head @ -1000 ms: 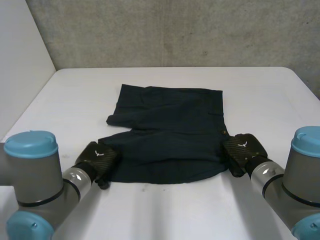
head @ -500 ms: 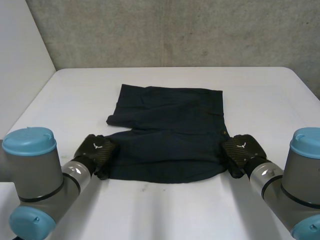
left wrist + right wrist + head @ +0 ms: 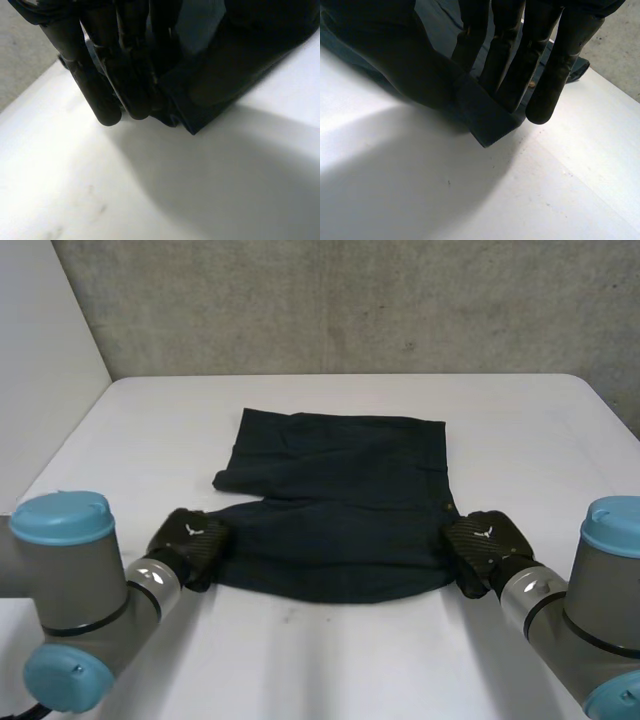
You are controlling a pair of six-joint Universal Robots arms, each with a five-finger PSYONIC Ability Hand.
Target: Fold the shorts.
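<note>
The dark navy shorts (image 3: pixel 340 490) lie spread on the white table (image 3: pixel 330 670), waistband side toward my right arm. My left hand (image 3: pixel 190 540) is at the near left corner of the cloth. In the left wrist view its fingers (image 3: pixel 102 90) press against the folded corner of the shorts (image 3: pixel 220 80), which sits pinched in the hand just above the table. My right hand (image 3: pixel 482 542) holds the near right corner. There the fingers (image 3: pixel 555 75) lie over the shorts (image 3: pixel 485 122) with the thumb beneath the cloth.
A grey concrete wall (image 3: pixel 340 300) rises behind the table's far edge, and a pale panel (image 3: pixel 40 360) stands at the left. Bare table surface surrounds the shorts on all sides.
My left hand slid forward onto the near left corner and closed on it; the near edge of the shorts drew in slightly. The right hand kept its hold and place.
</note>
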